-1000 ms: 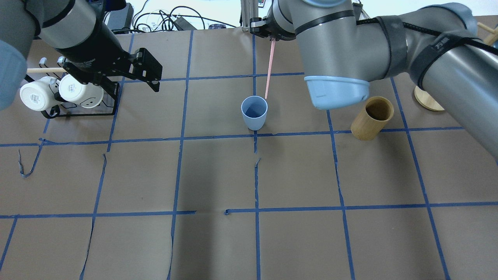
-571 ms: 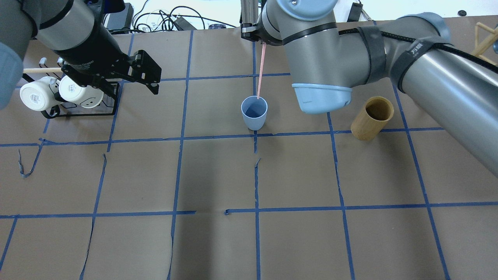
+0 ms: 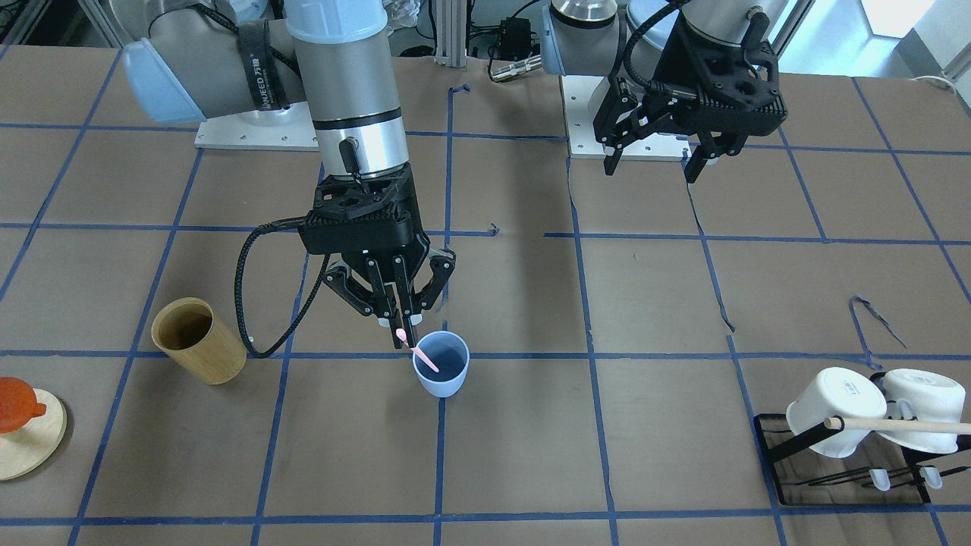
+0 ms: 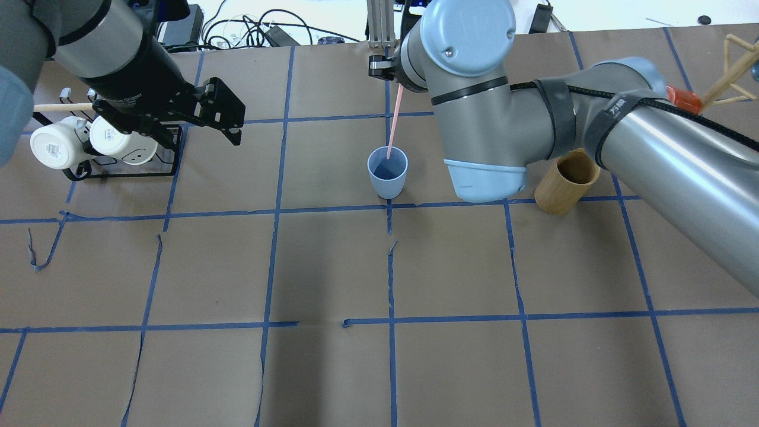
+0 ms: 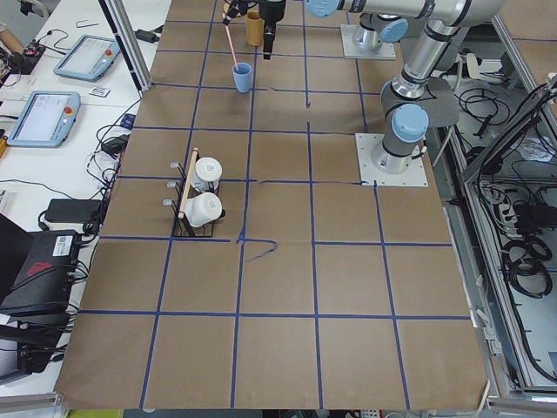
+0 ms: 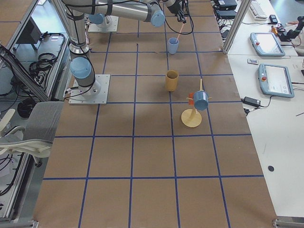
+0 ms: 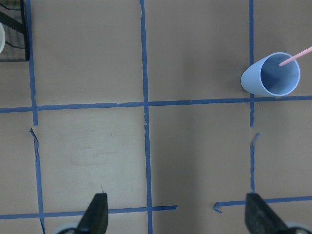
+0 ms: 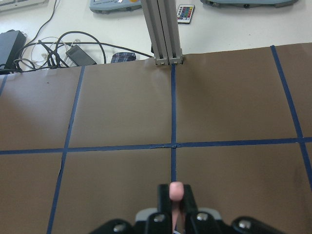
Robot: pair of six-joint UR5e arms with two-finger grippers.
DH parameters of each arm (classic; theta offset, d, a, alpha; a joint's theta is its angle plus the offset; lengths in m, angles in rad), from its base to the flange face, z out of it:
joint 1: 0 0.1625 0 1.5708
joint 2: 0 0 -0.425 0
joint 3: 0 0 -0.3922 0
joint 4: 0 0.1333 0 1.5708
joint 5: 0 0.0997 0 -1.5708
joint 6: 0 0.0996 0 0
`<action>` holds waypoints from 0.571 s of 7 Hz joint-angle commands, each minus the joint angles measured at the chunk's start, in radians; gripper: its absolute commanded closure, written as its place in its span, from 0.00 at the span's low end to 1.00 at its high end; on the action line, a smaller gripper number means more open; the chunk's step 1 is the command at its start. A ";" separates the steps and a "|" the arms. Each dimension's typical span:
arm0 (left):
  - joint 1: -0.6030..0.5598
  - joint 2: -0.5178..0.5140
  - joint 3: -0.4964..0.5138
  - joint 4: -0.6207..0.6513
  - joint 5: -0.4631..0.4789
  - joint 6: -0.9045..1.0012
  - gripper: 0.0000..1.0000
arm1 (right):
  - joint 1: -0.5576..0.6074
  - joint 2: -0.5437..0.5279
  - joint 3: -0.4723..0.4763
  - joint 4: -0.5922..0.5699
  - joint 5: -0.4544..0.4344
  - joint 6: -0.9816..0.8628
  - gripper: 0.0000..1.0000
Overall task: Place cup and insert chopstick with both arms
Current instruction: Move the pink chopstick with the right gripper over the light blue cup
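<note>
The light-blue cup (image 4: 387, 172) stands upright near the table's middle; it also shows in the front view (image 3: 441, 371) and the left wrist view (image 7: 271, 74). My right gripper (image 3: 400, 334) is shut on the top end of the pink chopstick (image 4: 393, 121) well above the cup's rim. The stick slants down and its lower tip lies inside the cup (image 3: 425, 359). In the right wrist view the stick's end (image 8: 176, 190) pokes up between the closed fingers. My left gripper (image 3: 652, 163) is open and empty, high above the table, well away from the cup.
A tan wooden cylinder (image 4: 566, 181) stands right of the cup, close under my right arm. A black rack (image 4: 118, 148) with two white mugs and a wooden rod is at the far left. A wooden stand (image 3: 23, 425) with an orange piece is at the far right.
My right arm has lowered. The chopstick's lower tip has gone from beside the cup's rim to inside the cup. The left arm has hardly moved.
</note>
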 commanded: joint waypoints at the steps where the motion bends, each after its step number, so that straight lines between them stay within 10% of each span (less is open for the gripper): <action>1: 0.000 0.001 0.000 -0.002 0.000 0.000 0.00 | 0.000 -0.007 0.012 0.001 -0.011 0.007 0.00; 4: 0.002 0.001 0.000 -0.010 0.000 0.000 0.00 | -0.012 -0.062 -0.058 0.311 -0.013 0.004 0.00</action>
